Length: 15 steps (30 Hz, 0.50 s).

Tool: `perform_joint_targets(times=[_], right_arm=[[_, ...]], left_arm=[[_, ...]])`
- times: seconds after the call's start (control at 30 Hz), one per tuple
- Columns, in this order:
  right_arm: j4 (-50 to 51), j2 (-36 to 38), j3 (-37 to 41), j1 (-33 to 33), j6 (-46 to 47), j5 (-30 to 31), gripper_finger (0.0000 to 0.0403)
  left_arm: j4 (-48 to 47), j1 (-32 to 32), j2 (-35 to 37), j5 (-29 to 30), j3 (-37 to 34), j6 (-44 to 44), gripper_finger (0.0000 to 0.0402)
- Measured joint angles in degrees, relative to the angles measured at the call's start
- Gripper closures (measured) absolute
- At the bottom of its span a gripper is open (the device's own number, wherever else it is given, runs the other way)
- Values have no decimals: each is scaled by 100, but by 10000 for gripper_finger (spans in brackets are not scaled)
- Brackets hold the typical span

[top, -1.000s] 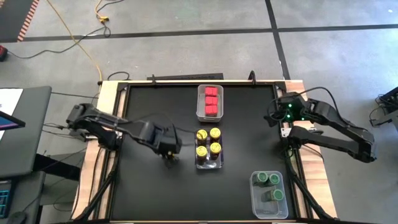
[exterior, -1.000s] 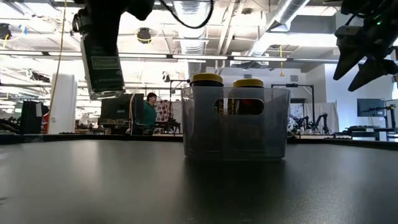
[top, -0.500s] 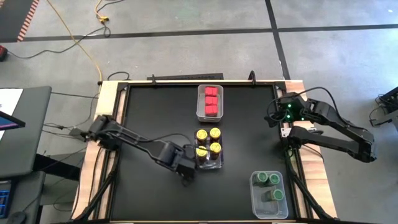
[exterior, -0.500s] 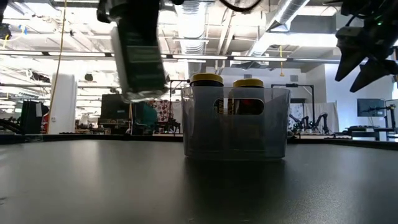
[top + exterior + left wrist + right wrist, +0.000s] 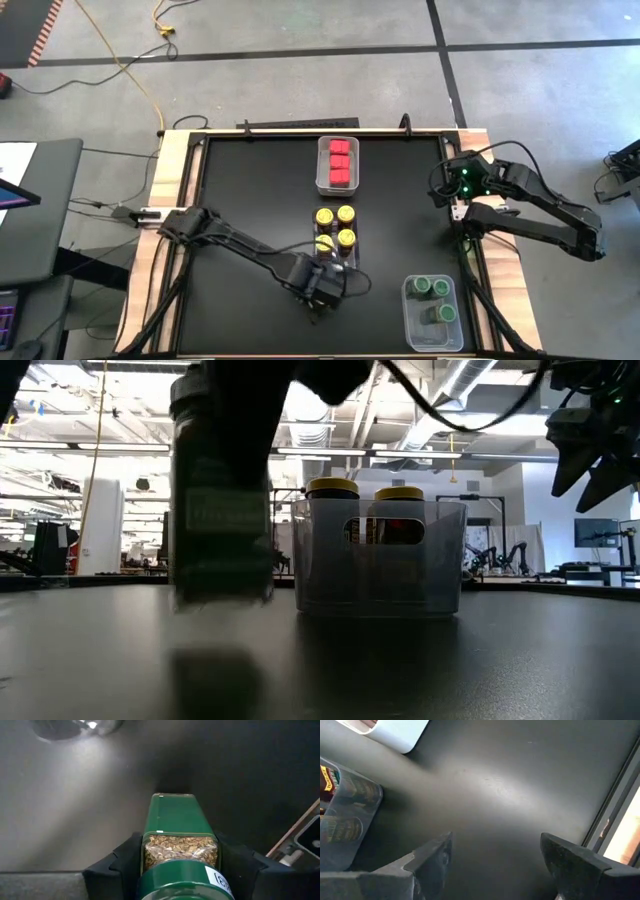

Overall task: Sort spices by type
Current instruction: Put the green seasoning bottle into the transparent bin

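A: While the table is the biggest thing here, where do the bins sit on it?

B: Reading the overhead view as a clock, the red tins' bin is at twelve, the yellow jars' bin is at the centre, and the green jars' bin is at about five.

A: And the arms?

B: The right gripper waits at three o'clock, its fingers spread wide with nothing between them. The left gripper is at about six, just beside the yellow bin, clamped shut on a green-lidded jar.

A: How will that jar handle?

B: It looks like a small, rigid, flat-sided container of dried seeds, so probably light and stiff. Its smooth walls could slip or twist, I'd judge. The fingers grip the two flat sides just below the lid, which seems the sensible place to hold.
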<state>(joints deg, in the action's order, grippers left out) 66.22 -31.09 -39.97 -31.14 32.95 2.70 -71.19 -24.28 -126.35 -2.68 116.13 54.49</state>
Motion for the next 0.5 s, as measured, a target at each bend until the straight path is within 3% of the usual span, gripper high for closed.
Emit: perform_joint_targets(times=[0.17, 0.37, 0.5], right_arm=[[-1, 4, 0, 0, 0, -2, 77], [-2, 4, 0, -2, 0, -4, 77], [-1, 4, 0, 0, 0, -7, 77]], left_arm=[[46, -15, -130, -121, 11, 261, 205], [65, -13, -124, -139, -2, 553, 143], [149, -13, -124, -140, -6, 518, 128]])
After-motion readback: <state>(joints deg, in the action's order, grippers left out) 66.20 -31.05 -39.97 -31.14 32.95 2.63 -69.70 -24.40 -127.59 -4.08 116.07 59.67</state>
